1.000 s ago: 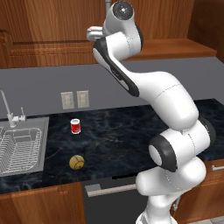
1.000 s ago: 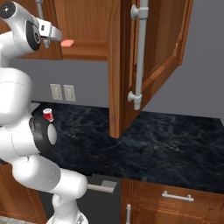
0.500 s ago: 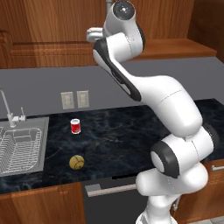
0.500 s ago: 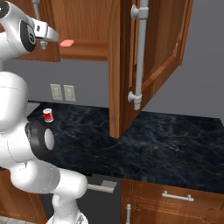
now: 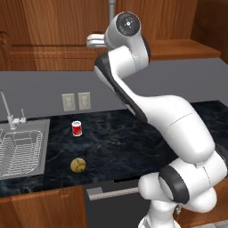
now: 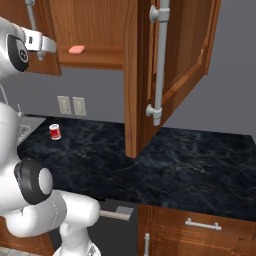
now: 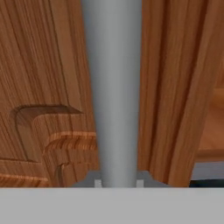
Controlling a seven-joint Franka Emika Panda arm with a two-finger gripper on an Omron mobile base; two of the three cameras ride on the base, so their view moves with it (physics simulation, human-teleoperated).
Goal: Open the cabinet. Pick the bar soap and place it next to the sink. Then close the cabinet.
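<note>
Arm rears up from lower right of the left base view, elbow bent, forearm climbing to the top centre, wrist turned toward the upper left of the frame. The gripper (image 5: pixel 91 41) sits at the foot of a grey bar handle (image 5: pixel 111 10) on the left door of the cabinet (image 5: pixel 49 31), which has begun to swing out.

In the right base view the gripper (image 6: pixel 46 46) shows at the upper left, against the lower edge of that door. The bar soap (image 6: pixel 76 49) lies on the cabinet shelf just to the right of the gripper, close but apart from it. The right door (image 6: pixel 172 65) stands wide open, its own long handle (image 6: pixel 161 60) facing the camera.

Hand view: the handle (image 7: pixel 114 87) runs straight up the middle of the frame, between the two fingertips (image 7: pixel 142 182) at the bottom. Jaws narrowed around the bar, pinching it.

Lower left of the left base view: sink (image 5: pixel 41 129) with wire rack; red can (image 5: pixel 77 128) and a yellow-brown ball (image 5: pixel 78 165) on the dark counter (image 5: pixel 129 142) to its right.
</note>
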